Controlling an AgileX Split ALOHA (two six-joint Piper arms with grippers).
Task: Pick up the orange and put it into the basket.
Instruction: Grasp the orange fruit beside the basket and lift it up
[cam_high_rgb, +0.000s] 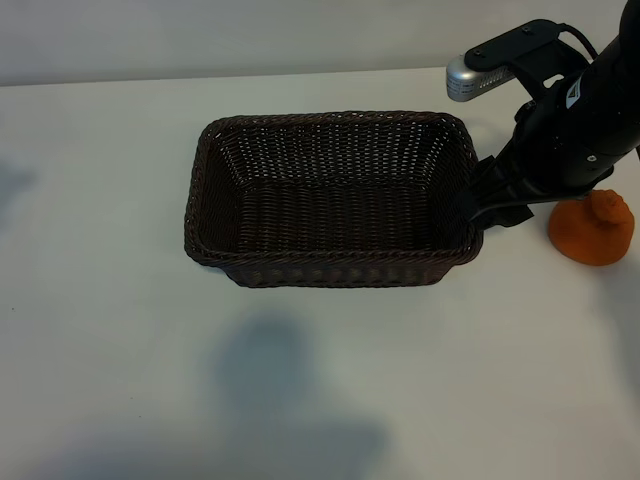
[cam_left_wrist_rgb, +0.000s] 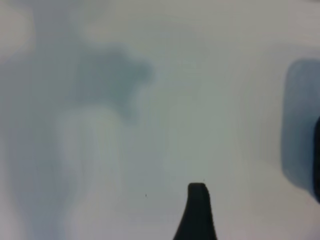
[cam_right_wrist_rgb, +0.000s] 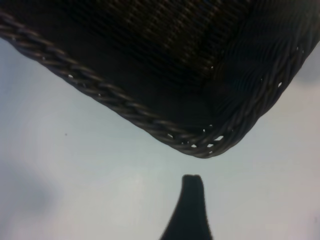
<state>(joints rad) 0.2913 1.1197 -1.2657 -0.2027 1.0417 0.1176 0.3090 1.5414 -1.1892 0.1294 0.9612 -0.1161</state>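
Observation:
The orange (cam_high_rgb: 592, 230) sits on the white table at the right, its upper left partly hidden behind my right arm. The dark brown wicker basket (cam_high_rgb: 330, 118) stands in the middle with nothing inside. My right gripper (cam_high_rgb: 490, 205) hangs low between the basket's right end and the orange, open and holding nothing. Its wrist view shows one dark finger (cam_right_wrist_rgb: 192, 205) just short of the basket's braided corner (cam_right_wrist_rgb: 200, 147). My left gripper is outside the exterior view; its wrist view shows one finger (cam_left_wrist_rgb: 197, 210) over bare table, open and holding nothing.
The white table (cam_high_rgb: 120, 300) spreads wide to the left of and in front of the basket, with soft shadows on it. A pale wall runs along the far edge.

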